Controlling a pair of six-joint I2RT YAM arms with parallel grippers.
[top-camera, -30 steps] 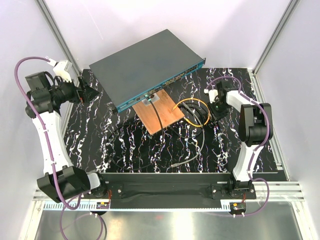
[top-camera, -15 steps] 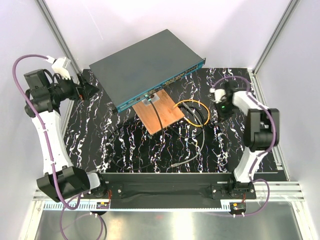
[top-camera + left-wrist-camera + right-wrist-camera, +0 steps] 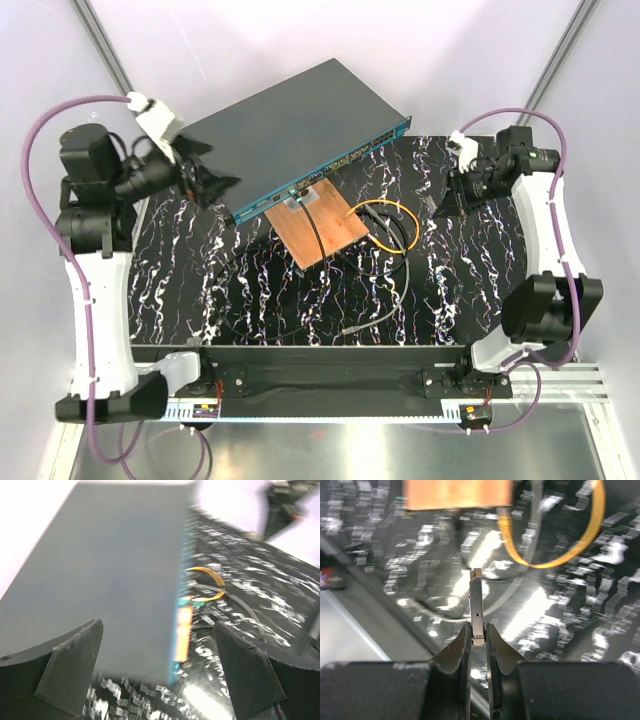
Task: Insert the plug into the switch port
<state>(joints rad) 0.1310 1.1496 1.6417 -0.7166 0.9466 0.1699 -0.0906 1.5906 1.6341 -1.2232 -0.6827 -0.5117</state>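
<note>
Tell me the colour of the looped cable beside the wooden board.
Looped cable: yellow-orange, clearest from the top external view.

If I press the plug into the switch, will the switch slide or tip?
The switch is a broad, flat metal box, so it likely will not tip. The glossy table under it may let it slide back a little. The open left tool sits near its end and could perhaps brace it.

Matt metal switch (image 3: 290, 125), wooden board (image 3: 325, 235), glossy table (image 3: 250, 290)

Switch (image 3: 290, 130) just behind board (image 3: 325, 228), both on table (image 3: 250, 290)
</note>
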